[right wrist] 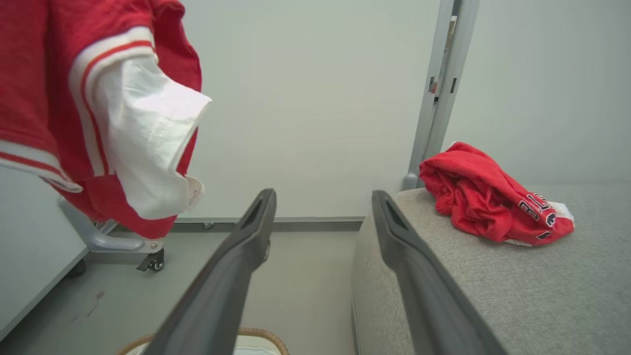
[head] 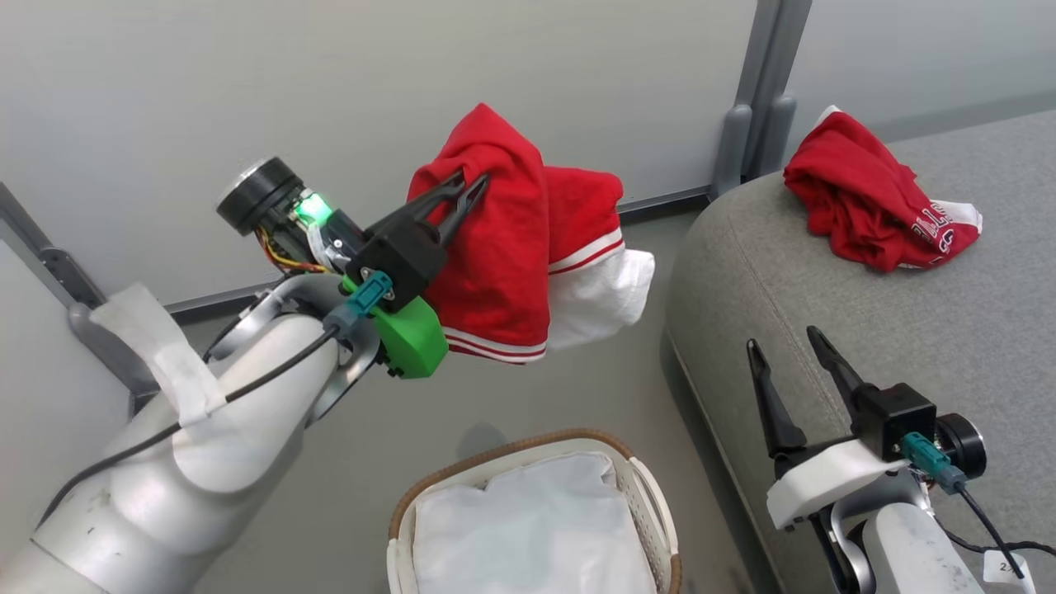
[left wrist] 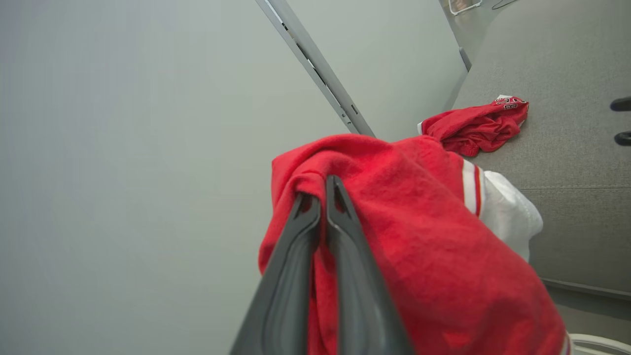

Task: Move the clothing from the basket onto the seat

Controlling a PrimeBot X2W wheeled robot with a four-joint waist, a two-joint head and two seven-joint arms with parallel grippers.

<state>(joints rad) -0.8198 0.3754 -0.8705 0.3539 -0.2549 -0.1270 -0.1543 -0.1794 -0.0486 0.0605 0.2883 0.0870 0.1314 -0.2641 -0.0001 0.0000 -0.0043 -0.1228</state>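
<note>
My left gripper [head: 472,183] is shut on a red garment with white striped trim [head: 520,247], holding it in the air above the floor, to the left of the seat. From the left wrist view the fingers [left wrist: 323,197] pinch a fold of that garment [left wrist: 419,246]. A second red garment with white lettering [head: 874,202] lies crumpled on the grey seat [head: 825,280], also seen as the lettered garment [right wrist: 488,202] on the seat [right wrist: 493,276]. The white basket with brown rim [head: 643,487] stands on the floor below, holding its white liner [head: 528,528]. My right gripper [head: 788,342] stands open over the seat's near edge.
Pale partition walls [head: 371,99] with a grey post [head: 755,107] stand behind. A wheeled foot of a partition [right wrist: 123,244] rests on the grey floor [head: 536,396] between basket and wall.
</note>
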